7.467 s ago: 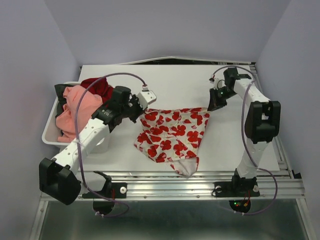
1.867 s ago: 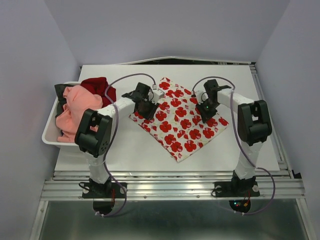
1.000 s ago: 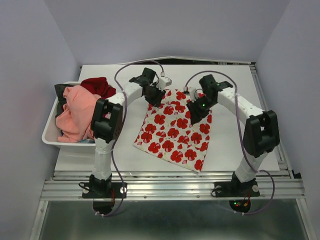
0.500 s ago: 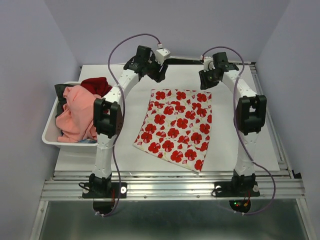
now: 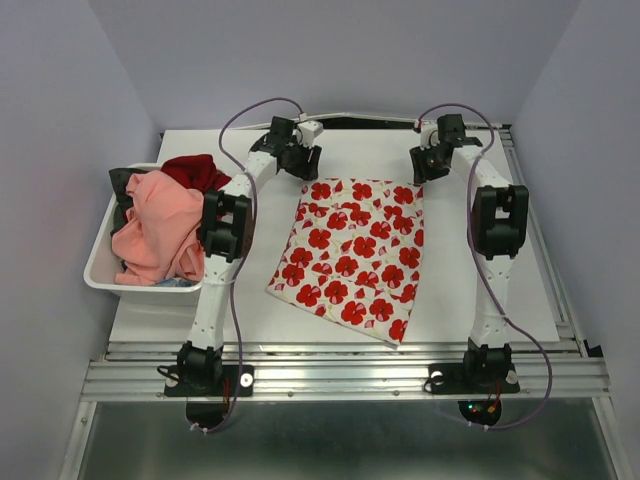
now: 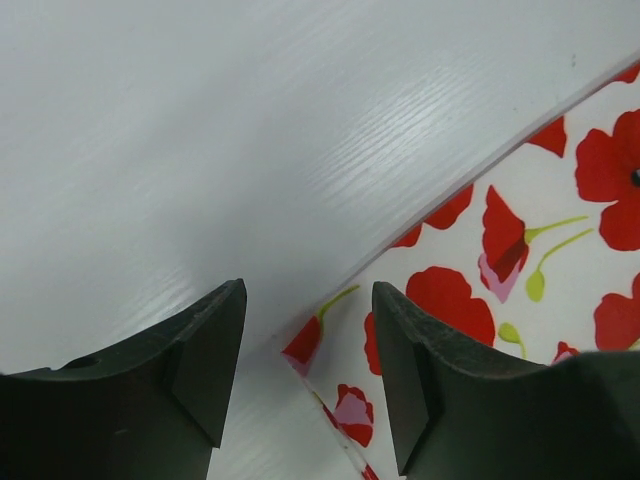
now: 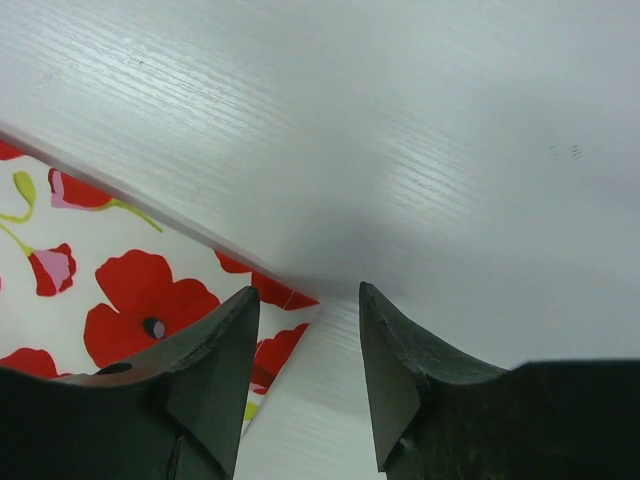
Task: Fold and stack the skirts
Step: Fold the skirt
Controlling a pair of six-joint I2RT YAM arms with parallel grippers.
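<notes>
From above, the flowered skirt (image 5: 355,255) lies flat in the middle of the table (image 5: 480,280). Its long axis runs from the far edge toward the near edge, slanting a little toward the near left corner. The left fingers (image 5: 298,160) hang just beyond its far left corner and the right fingers (image 5: 427,170) just beyond its far right corner, so each arm has its own corner closest. The salmon-pink skirt (image 5: 150,225) is heaped in the tub (image 5: 100,275) at the table's left edge.

From the left wrist, the left fingers (image 6: 200,370) stand apart and hold nothing. The skirt's (image 6: 520,300) corner points into the gap between them.

From the right wrist, the right fingers (image 7: 210,370) are likewise spread and empty, with the cloth's (image 7: 150,300) corner just below the gap. I'd say any fold has to bring those far corners toward the near edge.
</notes>
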